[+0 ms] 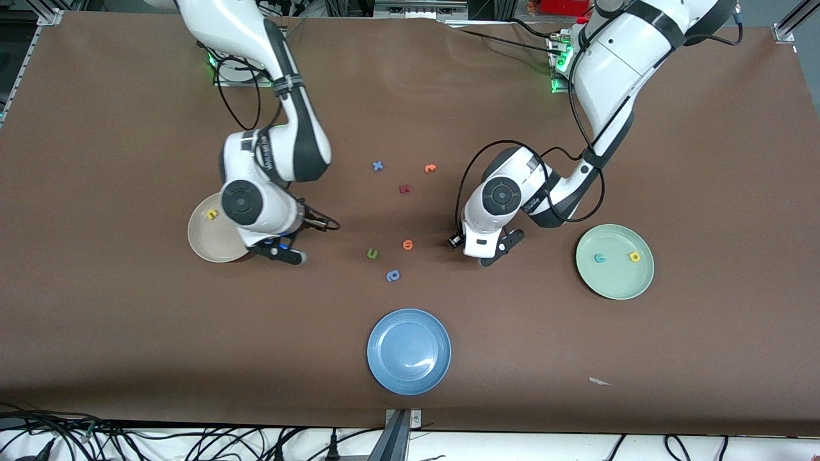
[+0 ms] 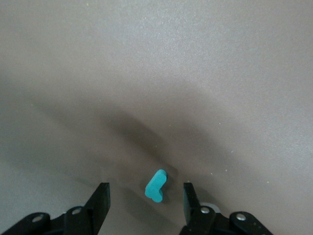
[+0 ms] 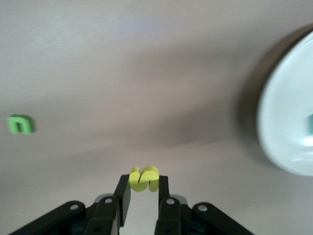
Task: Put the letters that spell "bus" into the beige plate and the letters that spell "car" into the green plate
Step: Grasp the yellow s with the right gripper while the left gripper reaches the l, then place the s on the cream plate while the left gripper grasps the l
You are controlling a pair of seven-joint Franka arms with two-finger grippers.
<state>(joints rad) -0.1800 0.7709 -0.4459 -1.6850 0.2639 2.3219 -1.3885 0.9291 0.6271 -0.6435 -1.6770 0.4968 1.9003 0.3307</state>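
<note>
Between left gripper (image 2: 146, 198) parted jaws: teal r (image 2: 156, 186) flat, tilted; right gripper (image 3: 143, 193) pinches yellow s (image 3: 143, 178).

left arm: mine comes in from its base, elbow bent, wrist dropped low over the surface (image 1: 96, 333) toward its own end

left pincer (image 2: 146, 196): pointed down at the surface, fingers (image 2: 100, 198) standing apart with a clear gap, one on each side of the teal r (image 2: 156, 186), neither touching it that I can see

right arm: folded pretty tight, forearm angled down, wrist hanging by the rim of the beige plate (image 1: 208, 246)

right pincer (image 3: 140, 192): clamped on the yellow s (image 3: 143, 178), which is pinched at my fingertips
</note>
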